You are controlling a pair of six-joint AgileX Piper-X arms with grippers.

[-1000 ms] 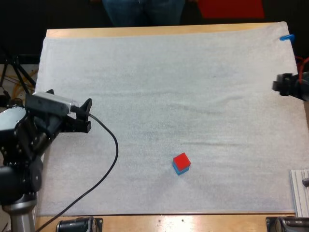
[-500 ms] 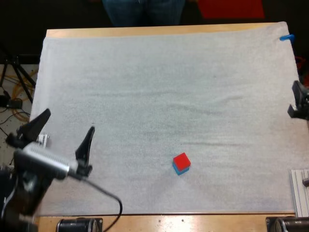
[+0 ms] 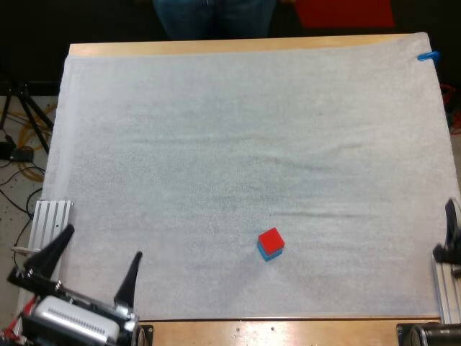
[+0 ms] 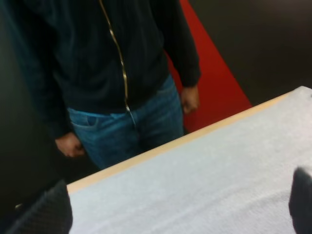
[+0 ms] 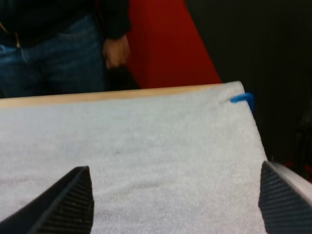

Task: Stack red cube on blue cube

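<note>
- Stack looks done: red cube [image 3: 271, 241] on blue cube [image 3: 267, 255], 5 o'clock.
- Left tool [image 3: 102, 242], right tool [image 5: 174, 170] both apart, empty, well clear.
- Next: prob just park arms.

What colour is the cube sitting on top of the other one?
Red. The red cube rests on the blue cube; the high view shows it best.

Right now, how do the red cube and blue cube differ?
The red cube sits on top; the blue cube lies beneath, on the white mat. The red cube's top face shows fully; the blue cube shows only a thin edge. Both are untouched.
</note>
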